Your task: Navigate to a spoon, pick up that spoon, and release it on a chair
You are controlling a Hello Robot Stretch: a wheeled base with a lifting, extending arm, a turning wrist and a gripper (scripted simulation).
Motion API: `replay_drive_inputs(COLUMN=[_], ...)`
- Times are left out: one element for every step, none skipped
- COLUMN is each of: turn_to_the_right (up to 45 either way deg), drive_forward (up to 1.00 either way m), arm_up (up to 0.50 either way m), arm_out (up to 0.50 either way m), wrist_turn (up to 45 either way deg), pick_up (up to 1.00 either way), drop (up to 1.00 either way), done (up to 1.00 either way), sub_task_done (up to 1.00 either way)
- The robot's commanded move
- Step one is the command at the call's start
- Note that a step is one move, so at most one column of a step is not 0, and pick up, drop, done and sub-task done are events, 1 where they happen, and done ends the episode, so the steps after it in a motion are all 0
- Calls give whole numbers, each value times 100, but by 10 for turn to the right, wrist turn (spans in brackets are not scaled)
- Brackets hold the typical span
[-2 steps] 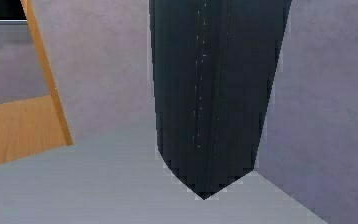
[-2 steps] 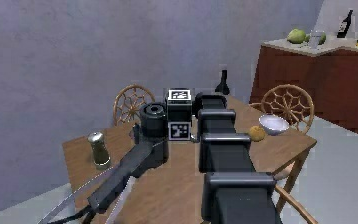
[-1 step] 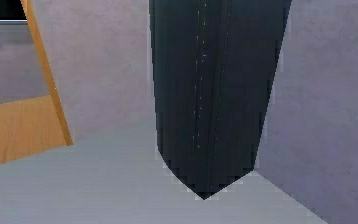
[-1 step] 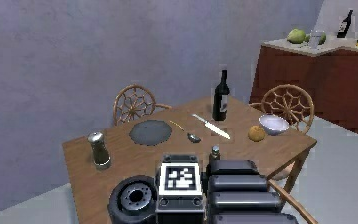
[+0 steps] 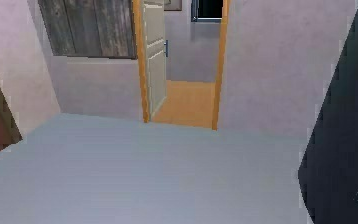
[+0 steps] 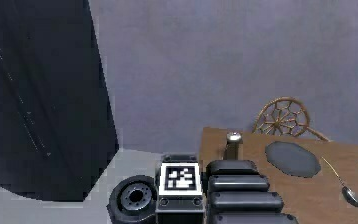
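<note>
A wooden table [image 6: 287, 180] stands at the arm side view's lower right. On its right part lies a thin grey spoon [image 6: 343, 181], beside a dark oval plate [image 6: 292, 158]. Behind the table shows the round spoked back of a wooden chair [image 6: 281, 117]. The arm's dark bar rises from the bottom edge with a white marked square [image 6: 179, 180]. Left of it sits the gripper's dark rounded body [image 6: 135, 199], low over the grey floor. Its far end cannot be made out, so I cannot tell whether it holds anything.
A tall black cabinet [image 6: 47, 95] fills the arm side view's left and shows again as a black cabinet [image 5: 342, 140] at the forward view's right. Ahead, an orange-framed doorway [image 5: 185, 70] with a white door [image 5: 155, 65] open leads to an orange floor. A small metal-topped shaker [image 6: 233, 146] stands on the table's corner.
</note>
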Motion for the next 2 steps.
replay_drive_inputs(turn_to_the_right=[-270,0], drive_forward=[0,15], arm_up=[0,0], arm_out=[0,0], wrist_turn=[0,0], pick_up=[0,0], drop=[0,0], done=[0,0], sub_task_done=[0,0])
